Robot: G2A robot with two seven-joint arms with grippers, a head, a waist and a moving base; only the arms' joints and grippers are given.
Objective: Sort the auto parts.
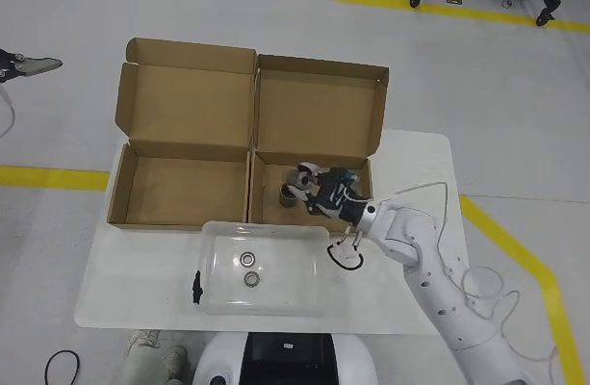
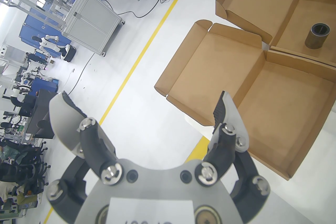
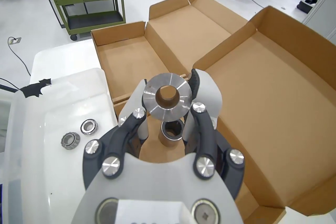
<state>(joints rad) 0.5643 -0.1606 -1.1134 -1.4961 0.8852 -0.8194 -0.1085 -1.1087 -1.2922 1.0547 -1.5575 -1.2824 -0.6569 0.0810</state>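
Observation:
My right gripper [image 3: 168, 93] is shut on a silver metal ring [image 3: 167, 100] and hangs over the right cardboard box [image 1: 357, 188]. Right under the ring, a dark cylindrical sleeve [image 3: 172, 133] stands upright on that box's floor, also seen from the left wrist [image 2: 317, 36]. The left cardboard box [image 1: 179, 188] has nothing in it. Two bearings [image 1: 247, 258] [image 1: 253, 279] lie in the clear plastic bin [image 1: 218, 241] at the table's front. My left gripper [image 2: 143, 104] is open and holds nothing, out over the floor beyond the table's left side [image 1: 25, 65].
Both boxes have their lids folded open toward the back [image 1: 319, 106]. A scrap of black tape [image 1: 195, 286] sticks to the bin's left rim. A black cable loop [image 1: 345, 255] hangs from the right arm beside the bin. Bare white table [image 1: 410, 164] lies right of the boxes.

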